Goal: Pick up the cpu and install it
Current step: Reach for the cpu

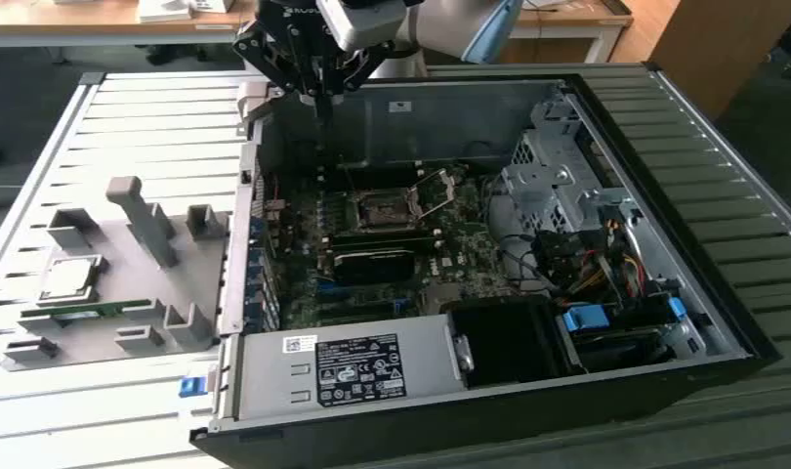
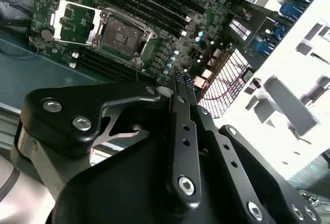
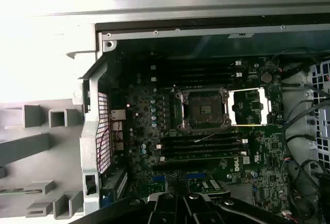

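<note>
**Cpu not yet picked; closed hand above the case corner**

The cpu lies flat in the grey holder on the desk. It sits at about 9 o'clock from the open computer case, with a green memory stick just beside it at 6 o'clock. The socket stands bare, its load plate swung open. The hand hangs over the case's 11 o'clock corner, fingers together and carrying nothing, well apart from the cpu.

Likely hazards:
- The thin, slick chip offers little edge, so a grasp may slip or catch the memory stick.
- The case wall lies between holder and socket and could be struck.
- A tilted or wrongly turned chip would probably damage the socket's contacts.
</note>
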Robot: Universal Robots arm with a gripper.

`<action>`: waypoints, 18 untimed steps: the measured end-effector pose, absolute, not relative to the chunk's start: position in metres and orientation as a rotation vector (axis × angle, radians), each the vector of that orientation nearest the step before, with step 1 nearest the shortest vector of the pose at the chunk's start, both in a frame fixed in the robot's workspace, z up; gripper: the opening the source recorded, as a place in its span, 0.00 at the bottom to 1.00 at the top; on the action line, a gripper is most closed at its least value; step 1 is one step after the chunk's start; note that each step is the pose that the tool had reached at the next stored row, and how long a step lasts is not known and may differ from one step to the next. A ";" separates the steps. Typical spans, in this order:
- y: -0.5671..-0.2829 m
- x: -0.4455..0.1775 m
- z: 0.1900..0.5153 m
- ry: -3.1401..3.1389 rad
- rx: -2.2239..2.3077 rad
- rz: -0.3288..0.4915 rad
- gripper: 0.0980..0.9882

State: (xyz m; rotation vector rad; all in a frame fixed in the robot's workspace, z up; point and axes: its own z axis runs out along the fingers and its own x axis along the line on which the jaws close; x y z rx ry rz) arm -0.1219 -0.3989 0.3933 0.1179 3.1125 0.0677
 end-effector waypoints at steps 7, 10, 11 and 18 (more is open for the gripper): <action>-0.399 -0.122 0.393 3.112 0.118 0.068 0.01; -0.399 -0.123 0.393 3.113 0.118 0.068 0.01; -0.399 -0.124 0.393 3.112 0.118 0.068 0.01; -0.399 -0.132 0.393 3.112 0.118 0.068 0.01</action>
